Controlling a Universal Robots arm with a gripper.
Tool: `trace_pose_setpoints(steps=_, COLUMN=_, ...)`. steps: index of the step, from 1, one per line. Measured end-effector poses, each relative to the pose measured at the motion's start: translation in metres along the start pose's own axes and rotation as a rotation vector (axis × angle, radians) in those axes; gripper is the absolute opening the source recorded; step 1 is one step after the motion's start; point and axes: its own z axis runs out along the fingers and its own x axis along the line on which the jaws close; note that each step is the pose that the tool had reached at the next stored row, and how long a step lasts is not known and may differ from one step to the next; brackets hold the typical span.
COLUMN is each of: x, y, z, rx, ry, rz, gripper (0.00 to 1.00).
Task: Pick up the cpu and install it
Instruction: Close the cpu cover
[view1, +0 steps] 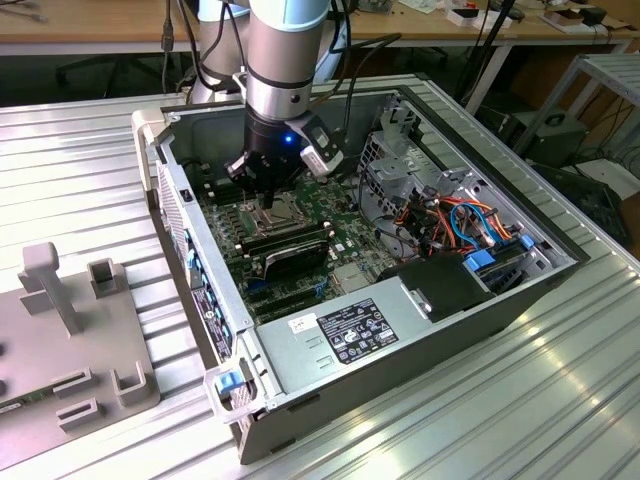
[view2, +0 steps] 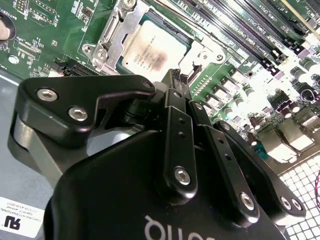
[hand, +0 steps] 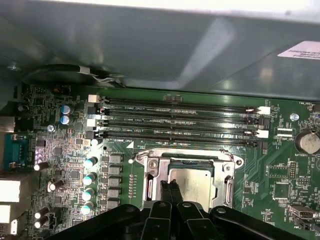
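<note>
jaws: the two thin fingertips of the gripper (hand: 170, 186) are pressed together, with nothing seen between them. in the second wrist view the gripper (view2: 178, 82) reads the same. the tips sit over one edge of the cpu (hand: 194, 181) — touching or just clear of it, cannot tell. the cpu (view2: 150, 50) lies flat in its socket, metal lid up, ringed by the steel socket frame (hand: 150, 167). its near edge is covered by the fingers and the black gripper body in both wrist views. in the exterior view the gripper (view1: 268, 188) and the arm stand over the socket and block only part of it.

around: four memory slots (hand: 175, 120) just beyond the socket and a row of capacitors (hand: 90, 178) beside it, all on the green motherboard (hand: 280, 170). a grey case wall (hand: 150, 45) rises behind the slots.

exterior view — open computer case (view1: 450, 350) on a ribbed metal table (view1: 80, 140). power supply (view1: 350, 330) at the near end, orange and blue cables (view1: 455, 215) toward the exterior view's right. a grey fixture (view1: 60, 290) sits outside the case at the exterior view's left, partly cut off.
</note>
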Motion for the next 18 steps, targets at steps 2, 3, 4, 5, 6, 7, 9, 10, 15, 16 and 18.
trace_pose_setpoints(steps=2, x=0.0, y=0.0, z=0.0, rx=0.0, ry=0.0, rz=0.0, gripper=0.11)
trace_pose_setpoints(steps=3, x=0.0, y=0.0, z=0.0, rx=0.0, ry=0.0, rz=0.0, gripper=0.11)
trace_pose_setpoints(steps=4, x=0.0, y=0.0, z=0.0, rx=0.0, ry=0.0, rz=0.0, gripper=0.11)
trace_pose_setpoints(steps=5, x=0.0, y=0.0, z=0.0, rx=0.0, ry=0.0, rz=0.0, gripper=0.11)
trace_pose_setpoints(steps=6, x=0.0, y=0.0, z=0.0, rx=0.0, ry=0.0, rz=0.0, gripper=0.11)
trace_pose_setpoints(steps=7, x=0.0003, y=-0.0001, z=0.0002, rx=0.0, ry=0.0, rz=0.0, gripper=0.11)
trace_pose_setpoints(steps=9, x=0.0006, y=0.0, z=0.0006, rx=0.0001, ry=0.0001, rz=-0.001, gripper=0.11)
trace_pose_setpoints(steps=10, x=0.0006, y=0.0, z=0.0007, rx=0.0, ry=0.0001, rz=-0.003, gripper=0.11)
trace_pose_setpoints(steps=15, x=0.0008, y=0.0, z=0.0016, rx=-0.002, ry=0.0011, rz=-0.055, gripper=0.11)
trace_pose_setpoints(steps=16, x=0.001, y=0.0001, z=0.0023, rx=-0.0022, ry=0.0011, rz=-0.061, gripper=0.11)
trace_pose_setpoints(steps=18, x=0.0016, y=0.0, z=0.0036, rx=-0.0021, ry=0.0013, rz=-0.062, gripper=0.11)
